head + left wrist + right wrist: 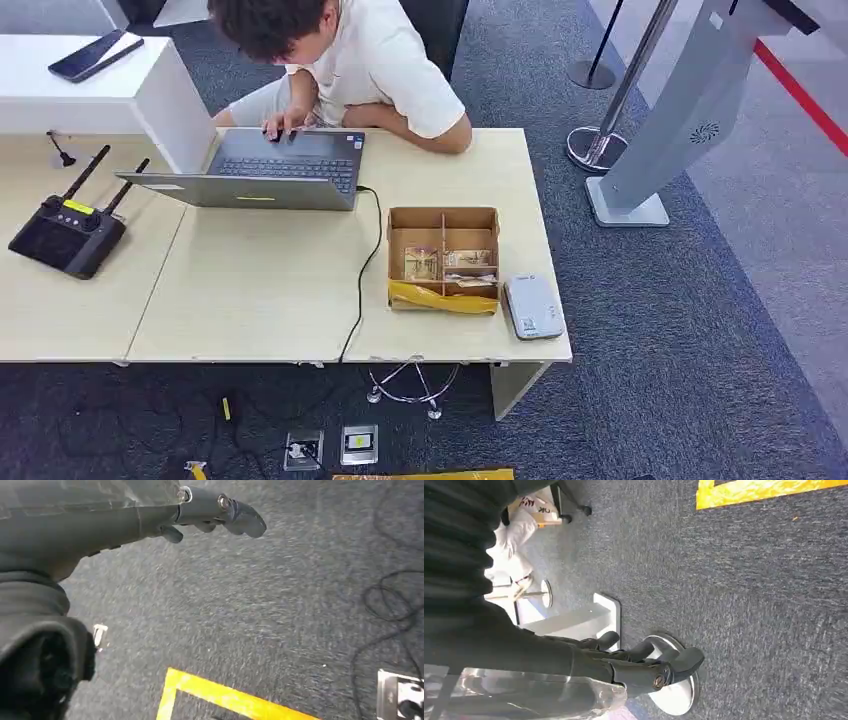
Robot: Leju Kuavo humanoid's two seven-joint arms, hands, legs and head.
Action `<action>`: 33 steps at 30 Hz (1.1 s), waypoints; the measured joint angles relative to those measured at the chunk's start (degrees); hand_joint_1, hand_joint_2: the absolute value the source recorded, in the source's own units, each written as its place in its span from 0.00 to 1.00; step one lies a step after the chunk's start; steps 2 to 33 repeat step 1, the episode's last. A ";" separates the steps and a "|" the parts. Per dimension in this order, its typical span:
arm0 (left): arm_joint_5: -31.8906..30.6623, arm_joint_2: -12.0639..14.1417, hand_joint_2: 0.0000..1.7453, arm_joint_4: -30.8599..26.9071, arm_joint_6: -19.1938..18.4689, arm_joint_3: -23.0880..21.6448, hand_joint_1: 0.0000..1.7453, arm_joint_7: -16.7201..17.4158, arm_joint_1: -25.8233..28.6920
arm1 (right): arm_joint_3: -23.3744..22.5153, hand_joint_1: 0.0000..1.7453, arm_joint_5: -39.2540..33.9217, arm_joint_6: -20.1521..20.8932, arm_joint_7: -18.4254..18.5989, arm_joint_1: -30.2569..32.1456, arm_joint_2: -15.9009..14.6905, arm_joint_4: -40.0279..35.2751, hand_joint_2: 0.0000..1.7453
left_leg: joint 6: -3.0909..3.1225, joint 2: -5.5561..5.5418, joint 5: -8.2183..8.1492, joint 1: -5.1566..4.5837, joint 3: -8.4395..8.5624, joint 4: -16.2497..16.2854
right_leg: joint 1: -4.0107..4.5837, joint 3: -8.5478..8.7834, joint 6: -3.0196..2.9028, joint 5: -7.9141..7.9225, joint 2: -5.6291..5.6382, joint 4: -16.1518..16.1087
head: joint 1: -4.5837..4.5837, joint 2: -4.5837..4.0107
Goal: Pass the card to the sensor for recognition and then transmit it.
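A cardboard box (443, 212) with dividers stands on the right part of the wooden table (260, 290). Cards (421, 263) lie in its near compartments, and a yellow strip (443, 297) runs along its front. Just right of the box, at the table's front right corner, lies the white sensor (533, 307). My left hand (200, 512) hangs over the grey carpet with its fingers loosely extended, holding nothing. My right hand (634, 662) also hangs above the floor, fingers apart and empty.
A person (350, 60) sits at the far side, typing on a grey laptop (270, 170) whose cable runs off the front edge. A black controller (68, 232) lies at the left. A grey kiosk stand (680, 110) and a stanchion base (592, 147) stand to the right. Yellow floor tape (225, 697) marks the carpet.
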 joint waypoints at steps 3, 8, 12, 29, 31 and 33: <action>0.00 -0.02 0.00 0.39 -0.11 -0.48 0.00 -0.44 -0.18 | 0.00 0.00 -0.02 -0.02 -0.02 0.06 -0.04 0.00 1.00 | 0.00 0.00 0.00 0.00 0.00 0.00 | 0.00 0.00 0.00 0.00 0.00 0.00 | 0.02 0.00; 0.00 -0.02 0.00 0.39 -0.11 -0.48 0.00 -0.44 -0.18 | 0.00 0.00 -0.02 -0.02 -0.02 0.06 -0.04 0.00 1.00 | 0.00 0.00 0.00 0.00 0.00 0.00 | 0.00 0.00 0.00 0.00 0.00 0.00 | 0.02 0.00; 0.00 -0.02 0.00 0.39 -0.11 -0.48 0.00 -0.44 -0.18 | 0.00 0.00 -0.02 -0.02 -0.02 0.06 -0.04 0.00 1.00 | 0.00 0.00 0.00 0.00 0.00 0.00 | 0.00 0.00 0.00 0.00 0.00 0.00 | 0.02 0.00; 0.00 -0.02 0.00 0.39 -0.11 -0.48 0.00 -0.44 -0.18 | 0.00 0.00 -0.02 -0.02 -0.02 0.06 -0.04 0.00 1.00 | 0.00 0.00 0.00 0.00 0.00 0.00 | 0.00 0.00 0.00 0.00 0.00 0.00 | 0.02 0.00; 0.00 -0.02 0.00 0.39 -0.11 -0.48 0.00 -0.44 -0.18 | 0.00 0.00 -0.02 -0.02 -0.02 0.06 -0.04 0.00 1.00 | 0.00 0.00 0.00 0.00 0.00 0.00 | 0.00 0.00 0.00 0.00 0.00 0.00 | 0.02 0.00; 0.00 -0.02 0.00 0.39 -0.11 -0.48 0.00 -0.44 -0.18 | 0.00 0.00 -0.02 -0.02 -0.02 0.06 -0.04 0.00 1.00 | 0.00 0.00 0.00 0.00 0.00 0.00 | 0.00 0.00 0.00 0.00 0.00 0.00 | 0.02 0.00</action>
